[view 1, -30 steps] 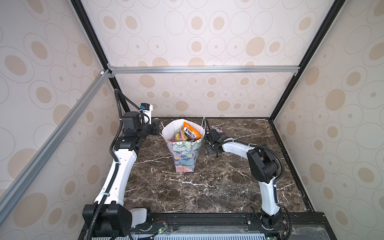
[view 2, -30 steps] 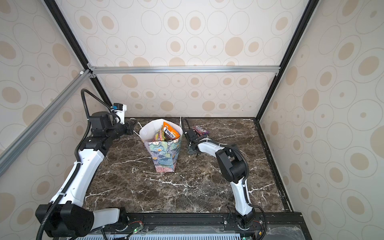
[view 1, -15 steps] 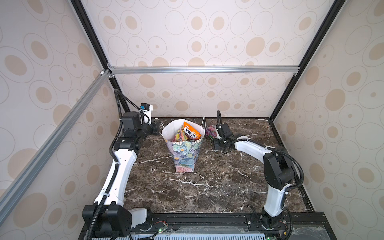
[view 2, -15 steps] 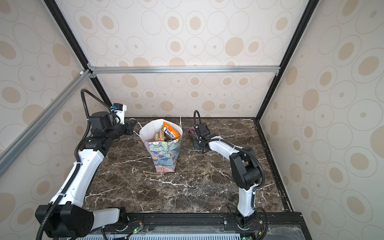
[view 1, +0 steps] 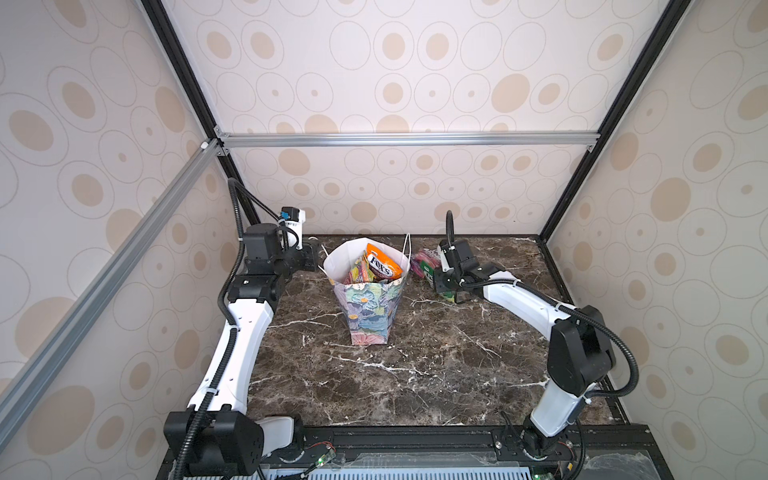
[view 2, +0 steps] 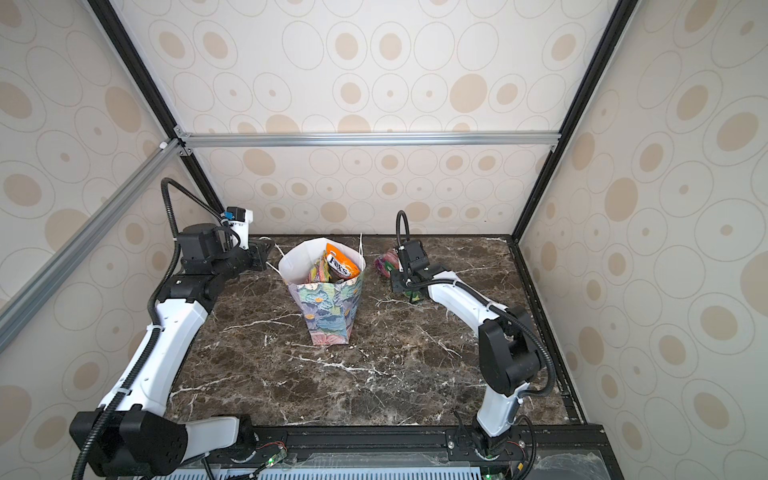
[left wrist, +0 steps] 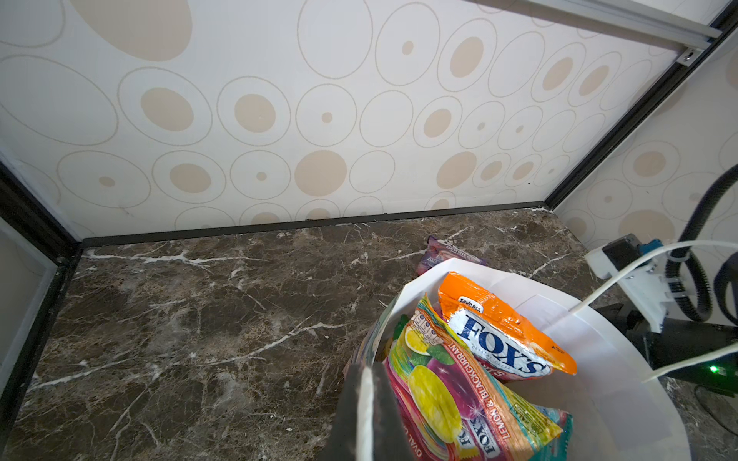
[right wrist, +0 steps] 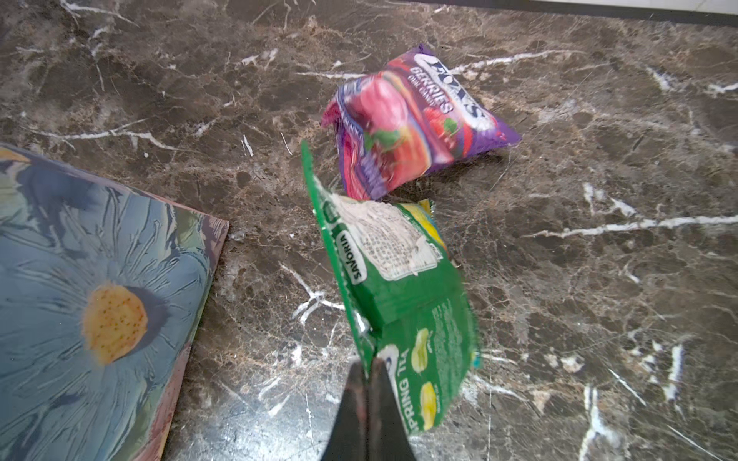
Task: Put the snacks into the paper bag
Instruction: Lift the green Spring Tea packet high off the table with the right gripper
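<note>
The paper bag [view 1: 368,307] [view 2: 328,311] stands upright mid-table, floral outside, white inside [left wrist: 599,359]. My left gripper [view 1: 319,258] [left wrist: 365,371] is shut on the bag's left handle. Inside the bag lie an orange FOX'S packet [view 1: 380,262] [left wrist: 499,327] and a yellow-pink packet [left wrist: 439,391]. Right of the bag, my right gripper [view 1: 442,286] [right wrist: 369,365] is shut on the edge of a green snack packet [right wrist: 399,287] [view 1: 451,296]. A purple berries packet [right wrist: 411,119] [view 1: 424,262] lies on the table just behind it.
The brown marble table [view 1: 415,374] is boxed in by patterned walls at the back and on both sides, with black frame posts in the corners. A black rail [view 1: 415,440] runs along the front edge. The bag's floral side [right wrist: 80,279] stands close to the green packet.
The right arm's elbow has swung out to the right and its wrist has shifted a little right, away from the bag. The left arm and the bag have not moved.
</note>
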Robot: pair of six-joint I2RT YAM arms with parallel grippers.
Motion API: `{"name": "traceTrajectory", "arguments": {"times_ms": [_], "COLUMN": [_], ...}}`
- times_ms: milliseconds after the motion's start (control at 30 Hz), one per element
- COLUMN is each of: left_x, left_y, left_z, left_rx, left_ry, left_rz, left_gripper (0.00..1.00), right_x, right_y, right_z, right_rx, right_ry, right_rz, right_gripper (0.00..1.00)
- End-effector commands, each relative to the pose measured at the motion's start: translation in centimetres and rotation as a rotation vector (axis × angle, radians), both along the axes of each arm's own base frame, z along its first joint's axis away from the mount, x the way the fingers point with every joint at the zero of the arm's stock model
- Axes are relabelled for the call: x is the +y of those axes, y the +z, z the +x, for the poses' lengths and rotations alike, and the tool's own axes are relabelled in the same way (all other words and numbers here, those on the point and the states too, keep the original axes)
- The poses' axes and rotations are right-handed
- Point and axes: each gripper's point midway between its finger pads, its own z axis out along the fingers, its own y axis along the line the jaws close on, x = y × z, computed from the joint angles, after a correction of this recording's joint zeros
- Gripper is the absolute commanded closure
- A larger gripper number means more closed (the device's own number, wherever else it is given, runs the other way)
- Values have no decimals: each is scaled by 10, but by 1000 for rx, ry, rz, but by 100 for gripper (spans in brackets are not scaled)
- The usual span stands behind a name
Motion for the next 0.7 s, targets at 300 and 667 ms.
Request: {"name": "traceTrajectory", "arguments": {"times_ms": [300,667], "left_x": [3,2], "left_y": [55,55], "left_z": [-5,-5], "left_rx": [-163,-161], "left_ry": [9,8], "left_rz": [22,20], "left_gripper": [100,100], "right_x": [-17,-20], "right_y": [66,134], "right_z": [-21,-37], "right_rx": [-133,-249], "right_ry": [-17,11], "right_rz": [48,118], "right_gripper": [100,100]}}
